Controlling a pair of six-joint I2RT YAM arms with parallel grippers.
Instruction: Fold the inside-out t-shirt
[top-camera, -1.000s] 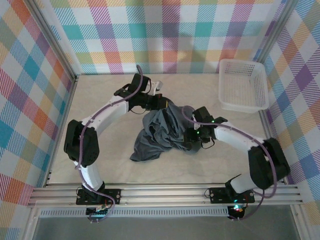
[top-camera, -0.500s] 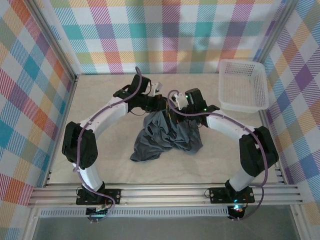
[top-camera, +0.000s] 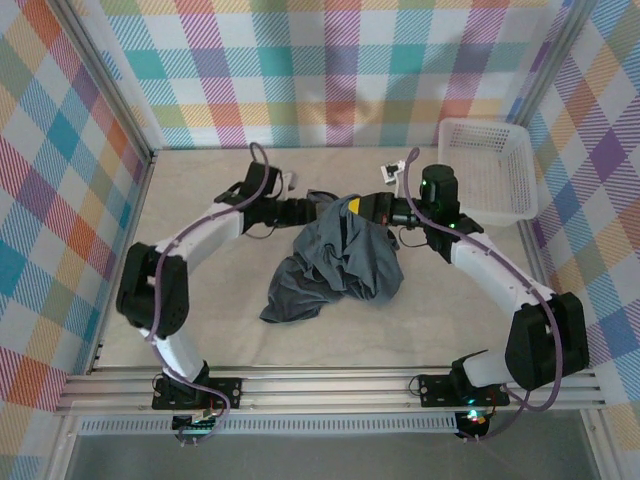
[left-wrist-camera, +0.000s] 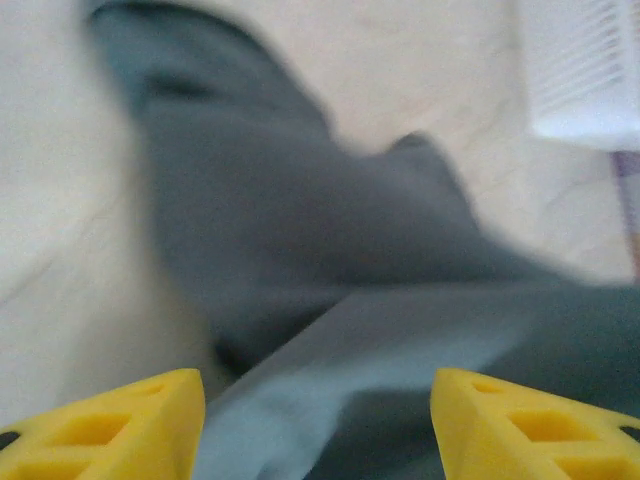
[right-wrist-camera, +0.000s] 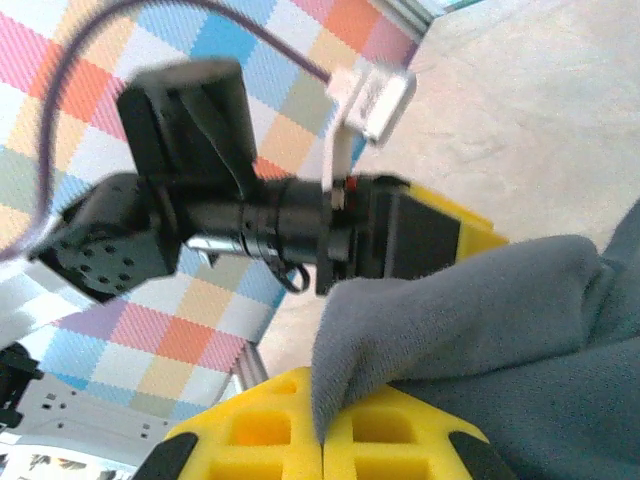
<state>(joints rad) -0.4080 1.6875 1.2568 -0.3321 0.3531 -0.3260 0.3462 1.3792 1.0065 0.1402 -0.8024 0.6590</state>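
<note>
The shirt is a crumpled heap in the middle of the desk, nothing laid flat yet. Its far edge is drawn up to where both claws meet, and a loose tail runs toward the near left. The basket sits in the far right corner, apart from the cloth.

The right claw is clamped on a fold of the shirt. Its wrist view shows the yellow pads pressed together, with grey cloth coming out of the seam between them. The left claw has its pads wide apart, and cloth lies in the gap without being pinched.

Risks, as I judge them:
- The right claw's bite looks like a thin fold near the pad tips. A quick lift or sideways pull could let it slip free.
- With only one claw holding, raising the shirt would hang it from a single point. It would then twist into a rope rather than spread.
- The left claw might close on several layers at once, locking the bundle so no edge can be opened out.
- The two claws are just beside each other above the far edge of the heap, so a small misjudged move could knock them together.

Count: one shirt, one basket, two arms, two claws.
</note>
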